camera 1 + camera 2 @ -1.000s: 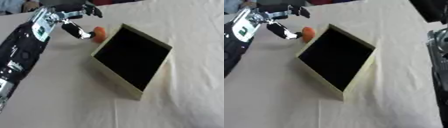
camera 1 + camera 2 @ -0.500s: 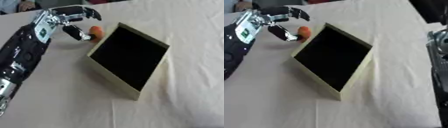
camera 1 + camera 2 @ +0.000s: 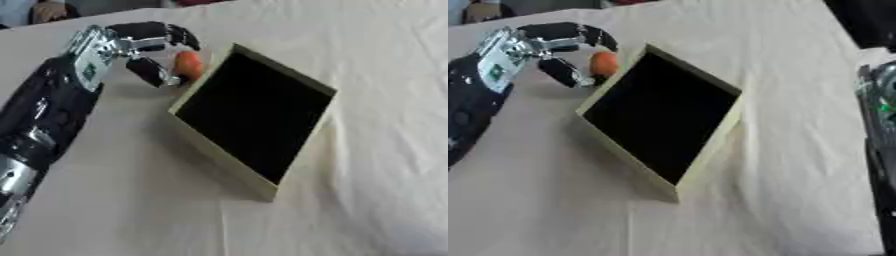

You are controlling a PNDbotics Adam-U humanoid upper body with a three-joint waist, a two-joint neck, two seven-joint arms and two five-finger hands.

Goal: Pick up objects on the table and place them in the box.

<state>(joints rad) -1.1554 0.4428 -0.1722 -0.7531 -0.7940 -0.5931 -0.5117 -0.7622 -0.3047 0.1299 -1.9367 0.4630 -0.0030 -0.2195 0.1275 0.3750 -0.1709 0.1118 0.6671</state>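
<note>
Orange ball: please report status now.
Left hand fingers curled around orange ball, ball on the table beside the box. Right hand partly seen. Box empty, nothing in the way.

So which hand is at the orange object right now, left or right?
The left hand: its curled fingers and thumb bracket the orange object by the box's far corner. Only part of the right hand shows, at the right edge.

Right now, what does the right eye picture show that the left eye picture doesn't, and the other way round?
Only the right eye view shows dark machinery along its right edge. Only the left eye view shows the left arm running down to its bottom edge. Both share the left robot hand, fingers curled around a small orange object without clearly gripping it, beside the black-lined box on the cloth-covered table.
</note>
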